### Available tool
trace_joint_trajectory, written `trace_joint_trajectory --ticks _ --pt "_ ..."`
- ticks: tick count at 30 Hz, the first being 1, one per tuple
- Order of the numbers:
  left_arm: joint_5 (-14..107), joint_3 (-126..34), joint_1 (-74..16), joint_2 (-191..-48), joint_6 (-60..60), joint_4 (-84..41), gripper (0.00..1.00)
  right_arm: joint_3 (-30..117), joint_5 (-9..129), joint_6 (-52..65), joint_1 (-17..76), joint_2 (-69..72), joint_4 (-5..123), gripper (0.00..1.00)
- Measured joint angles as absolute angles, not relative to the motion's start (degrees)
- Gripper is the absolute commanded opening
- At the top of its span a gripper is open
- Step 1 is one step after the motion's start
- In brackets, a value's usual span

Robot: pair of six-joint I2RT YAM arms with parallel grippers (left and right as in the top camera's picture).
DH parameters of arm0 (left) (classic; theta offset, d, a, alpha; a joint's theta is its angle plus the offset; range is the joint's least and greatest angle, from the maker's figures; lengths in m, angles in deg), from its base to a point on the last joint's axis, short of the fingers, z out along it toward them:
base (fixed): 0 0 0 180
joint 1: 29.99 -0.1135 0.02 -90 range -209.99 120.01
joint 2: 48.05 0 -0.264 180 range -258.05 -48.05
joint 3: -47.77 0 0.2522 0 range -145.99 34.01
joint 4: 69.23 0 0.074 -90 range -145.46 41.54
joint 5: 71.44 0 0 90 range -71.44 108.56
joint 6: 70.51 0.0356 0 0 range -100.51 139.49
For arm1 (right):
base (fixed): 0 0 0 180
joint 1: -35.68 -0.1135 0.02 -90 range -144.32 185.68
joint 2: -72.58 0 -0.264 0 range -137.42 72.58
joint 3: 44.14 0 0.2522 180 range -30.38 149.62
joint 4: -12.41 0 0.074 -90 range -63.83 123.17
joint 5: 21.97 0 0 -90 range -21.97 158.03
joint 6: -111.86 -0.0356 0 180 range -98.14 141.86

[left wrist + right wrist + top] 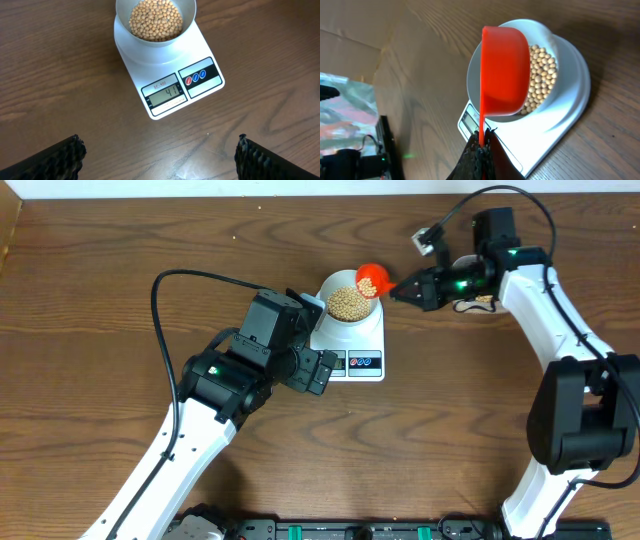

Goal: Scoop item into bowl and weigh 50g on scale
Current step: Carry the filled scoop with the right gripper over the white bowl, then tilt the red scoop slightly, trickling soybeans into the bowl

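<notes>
The white bowl (336,283) stands on the white scale (366,336) and holds many tan beans (349,302). In the left wrist view the bowl (187,22) with beans (155,19) sits on the scale (150,65), whose display (164,94) reads 41. My right gripper (400,287) is shut on the handle of a red scoop (372,278), tilted over the bowl's right rim. The right wrist view shows the scoop (504,70) tipped on its side over the beans (540,75), and my right gripper (481,145). My left gripper (159,155) is open and empty, in front of the scale.
The scale has three round buttons, one red and two blue (195,77), at its front right. Bare brown wooden table (450,410) lies around it. A cardboard wall (355,45) stands behind the table in the right wrist view.
</notes>
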State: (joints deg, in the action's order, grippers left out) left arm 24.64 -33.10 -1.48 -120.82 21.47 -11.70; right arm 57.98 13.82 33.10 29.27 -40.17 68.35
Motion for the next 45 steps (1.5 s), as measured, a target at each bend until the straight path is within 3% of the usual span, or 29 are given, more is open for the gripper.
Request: trace_joint_trajectory --ticks 15,45 --pt "24.64 -33.1 -1.48 -120.82 21.47 -11.7 0.98 58.07 28.31 32.58 19.56 -38.9 68.32 0.01" --pt "24.64 -33.1 -1.48 -120.82 21.47 -11.7 0.98 58.13 40.15 34.83 17.84 -35.95 66.25 0.01"
